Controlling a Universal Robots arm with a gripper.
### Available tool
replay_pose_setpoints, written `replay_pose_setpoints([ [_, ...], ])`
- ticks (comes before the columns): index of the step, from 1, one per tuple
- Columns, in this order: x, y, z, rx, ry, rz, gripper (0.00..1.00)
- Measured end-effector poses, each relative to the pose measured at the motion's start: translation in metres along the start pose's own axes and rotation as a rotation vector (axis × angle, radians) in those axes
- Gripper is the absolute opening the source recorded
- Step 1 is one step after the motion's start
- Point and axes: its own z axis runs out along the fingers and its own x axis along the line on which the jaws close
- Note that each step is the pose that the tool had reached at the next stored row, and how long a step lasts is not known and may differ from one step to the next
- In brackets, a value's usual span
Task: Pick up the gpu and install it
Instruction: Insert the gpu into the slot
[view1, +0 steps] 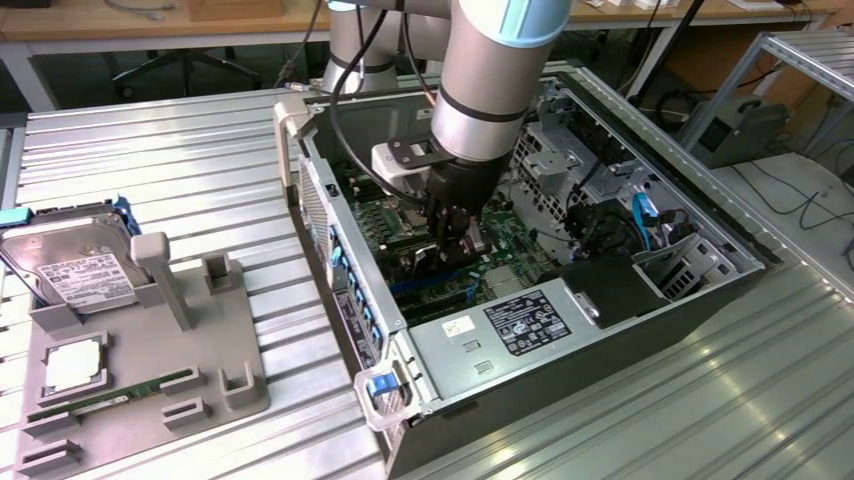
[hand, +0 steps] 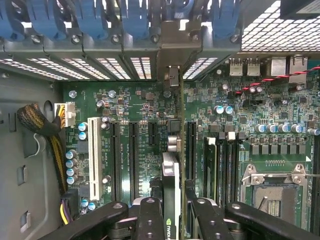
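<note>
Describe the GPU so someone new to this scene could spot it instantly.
Look inside the open computer case, under the arm's end effector. The gpu is the thin card held edge-on above the motherboard. Unlike the empty black slots alongside, it stands between the fingers.

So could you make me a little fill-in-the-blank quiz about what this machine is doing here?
1. The tool grips the gpu edge-on above the green ____.
2. The arm reaches down into the open computer ____.
3. On the grey holder outside lies a silver hard ____.
4. The tall white slot stands beside several ____ slots.

Missing: motherboard; case; drive; black
</note>
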Motion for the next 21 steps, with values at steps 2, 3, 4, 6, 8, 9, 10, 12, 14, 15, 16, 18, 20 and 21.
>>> replay_pose_setpoints([
  [2, 0.0, 0.0, 0.0, 0.0, 0.0, 0.0, 0.27],
  [3, 0.0, 0.0, 0.0, 0.0, 0.0, 0.0, 0.27],
  [4, 0.0, 0.0, -0.0001, 0.0, -0.0001, 0.0, 0.27],
  [6, 0.0, 0.0, -0.0006, 0.0001, -0.0001, 0.0, 0.27],
  [8, 0.0, 0.0, -0.0011, 0.0001, -0.0001, 0.0, 0.27],
  [9, 0.0, 0.0, -0.0013, 0.0001, -0.0002, 0.0, 0.27],
  [10, 0.0, 0.0, -0.0015, 0.0001, -0.0001, 0.0, 0.27],
  [12, 0.0004, 0.0, -0.0017, -0.0001, 0.0002, 0.0, 0.27],
  [14, 0.0006, 0.0, -0.001, 0.0, 0.0001, 0.0, 0.27],
  [15, 0.0006, 0.0001, -0.0008, -0.0001, 0.0001, 0.0, 0.27],
  [16, 0.0007, 0.0001, -0.0008, -0.0001, 0.0001, 0.0, 0.27],
  [18, 0.0007, 0.0003, -0.0005, 0.0, 0.0, 0.0, 0.27],
  [20, 0.0007, 0.0005, 0.0008, 0.0001, -0.0002, 0.0, 0.27],
  [21, 0.0007, 0.0006, 0.001, -0.0002, 0.0001, 0.0, 0.27],
])
